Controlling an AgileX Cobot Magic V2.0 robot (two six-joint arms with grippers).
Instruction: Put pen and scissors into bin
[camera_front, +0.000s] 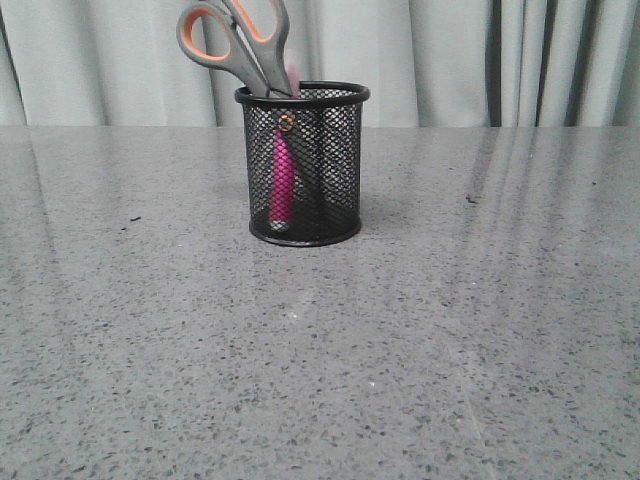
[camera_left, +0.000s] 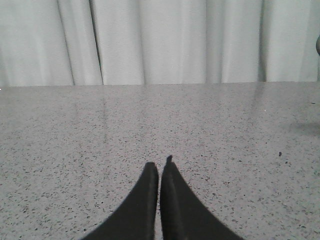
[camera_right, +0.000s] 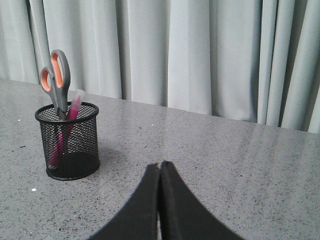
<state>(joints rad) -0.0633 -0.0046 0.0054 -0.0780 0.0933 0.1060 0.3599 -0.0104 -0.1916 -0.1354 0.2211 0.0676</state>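
The table (camera_front: 480, 350) is grey and speckled. Near its far edge, about the middle, stands the bin (camera_front: 303, 165), upright. Inside it the scissors (camera_front: 235, 40) stand with handles up, and the pen (camera_front: 282, 185) leans beside them. My left gripper (camera_left: 159, 170) and my right gripper (camera_right: 159, 170) are both fully closed, holding nothing.

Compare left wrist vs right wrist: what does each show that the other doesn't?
Left wrist only: the left gripper, jaws shut on nothing, over bare table, plus a grey sliver at the frame edge that I cannot identify. Right wrist only: the bin standing upright with the scissors handles-up and the pen inside, and the right gripper, jaws shut. Both: speckled grey table and pale curtain.
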